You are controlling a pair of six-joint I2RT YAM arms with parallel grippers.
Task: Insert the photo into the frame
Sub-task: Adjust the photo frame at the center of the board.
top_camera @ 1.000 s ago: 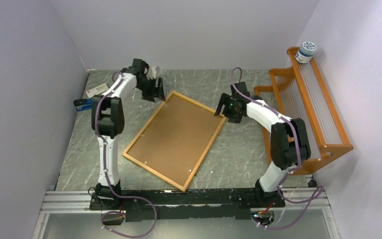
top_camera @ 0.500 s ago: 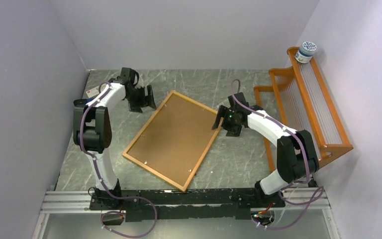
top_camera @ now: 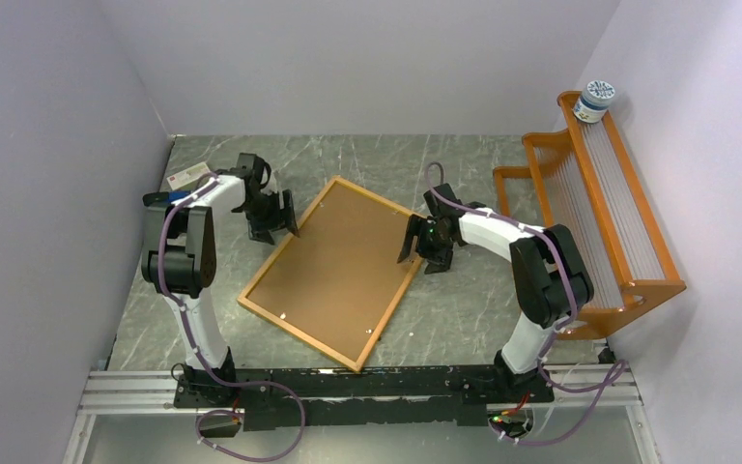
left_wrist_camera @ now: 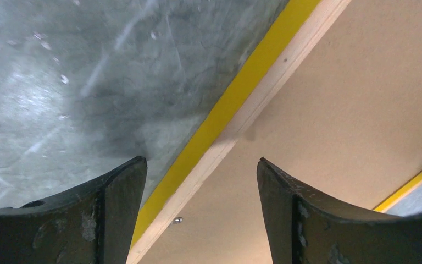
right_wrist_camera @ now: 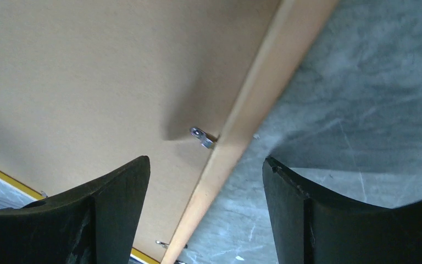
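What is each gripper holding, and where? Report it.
Nothing held: left gripper and right gripper are open, each straddling an edge of the frame.

My left gripper (left_wrist_camera: 200, 160) is spread wide, empty, with the frame (left_wrist_camera: 236, 96) running diagonally between its dark fingers (left_wrist_camera: 115, 192). One finger hangs over the grey marbled table (left_wrist_camera: 88, 82), the other over the brown backing panel (left_wrist_camera: 351, 110). A small metal clip (left_wrist_camera: 177, 220) sits on the pale inner rim. Whether I touch anything, I cannot tell.
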